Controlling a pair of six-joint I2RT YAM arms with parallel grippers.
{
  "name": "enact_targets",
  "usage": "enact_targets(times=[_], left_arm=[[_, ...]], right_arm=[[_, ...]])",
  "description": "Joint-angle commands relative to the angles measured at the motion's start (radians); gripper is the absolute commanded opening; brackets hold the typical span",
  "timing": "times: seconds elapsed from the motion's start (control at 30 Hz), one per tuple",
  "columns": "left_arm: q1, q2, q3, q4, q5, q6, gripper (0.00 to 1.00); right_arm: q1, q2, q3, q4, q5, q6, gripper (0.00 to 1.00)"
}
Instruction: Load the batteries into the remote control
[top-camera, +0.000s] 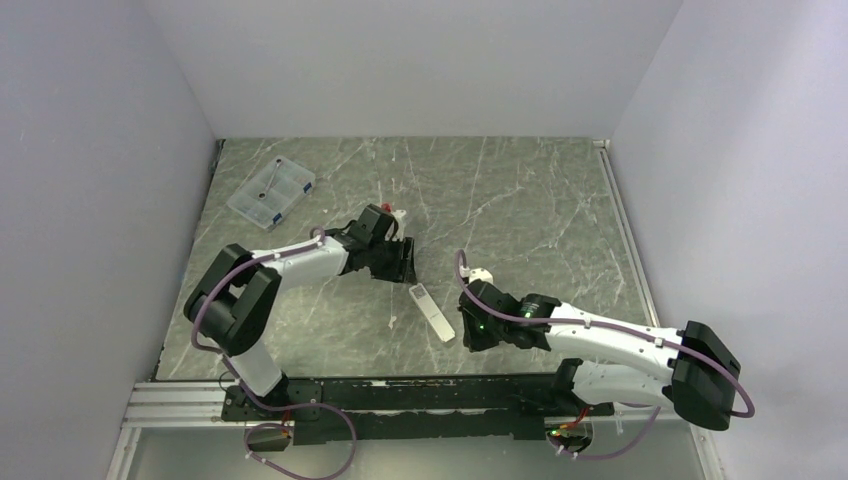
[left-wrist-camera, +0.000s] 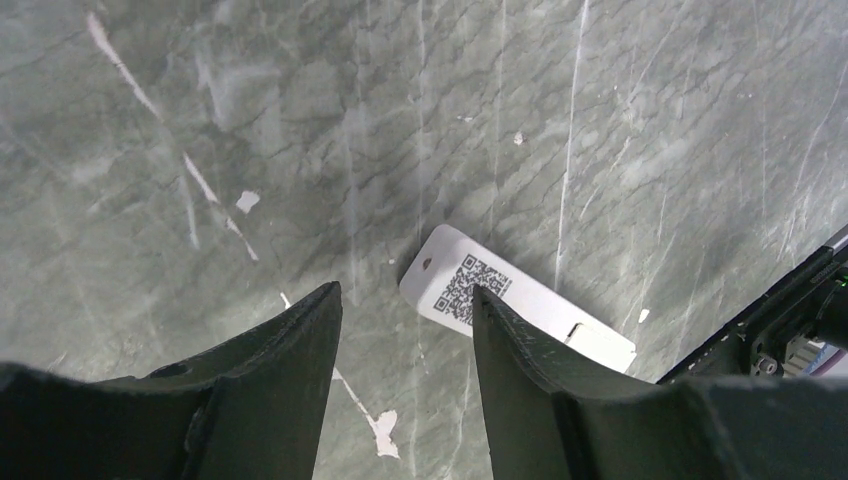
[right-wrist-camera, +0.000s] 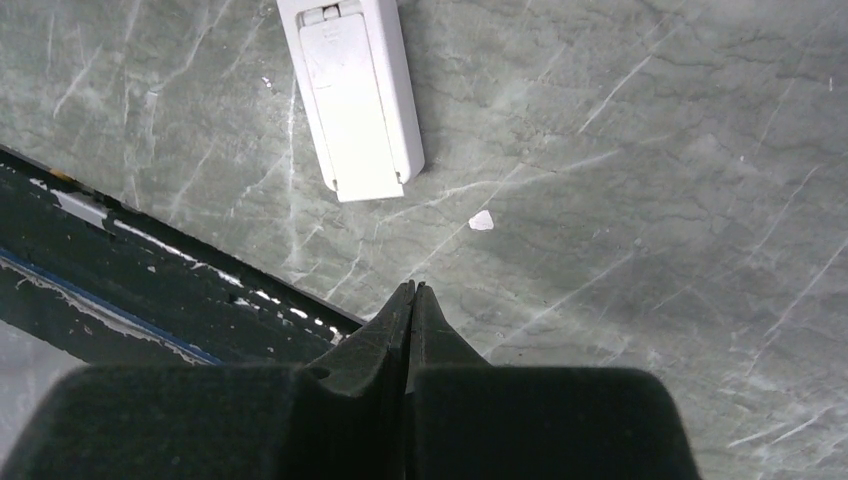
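Item: remote control (top-camera: 432, 312), back up on table (top-camera: 520, 200) between our arms; we judge this keeps battery door (right-wrist-camera: 350, 110) reachable. Left gripper (left-wrist-camera: 405, 330): jaws apart, empty, hovering beside remote control. Right gripper (right-wrist-camera: 412, 300): pinched closed, holding nothing. Batteries: none visible to us.

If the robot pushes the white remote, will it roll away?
Probably slide, not roll: the remote is flat and boxy, lying flush on the table. It looks like hard plastic, so likely stiff and fairly light. The smooth stone may let it skid or spin if pushed off-centre.
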Motion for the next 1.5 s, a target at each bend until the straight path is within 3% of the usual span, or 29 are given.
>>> enact_targets(times=[0.0,0.67,1.07,1.47], left_arm=[[0.001,0.028,0.031,0.083,0.067,0.038,0.56],[-0.047,0.054,-0.008,0.126,0.109,0.073,0.41],[-0.071,0.017,-0.068,0.132,0.085,0.056,0.35],[-0.108,-0.088,-0.143,0.106,0.052,0.021,0.33]], right_arm=[[-0.003,-0.017,-0.012,0.039,-0.019,0.029,0.00],[-0.003,0.028,-0.020,0.053,-0.034,0.067,0.02],[-0.003,0.023,-0.011,0.047,-0.019,0.084,0.19],[-0.003,0.004,-0.006,0.016,0.010,0.088,0.22]])
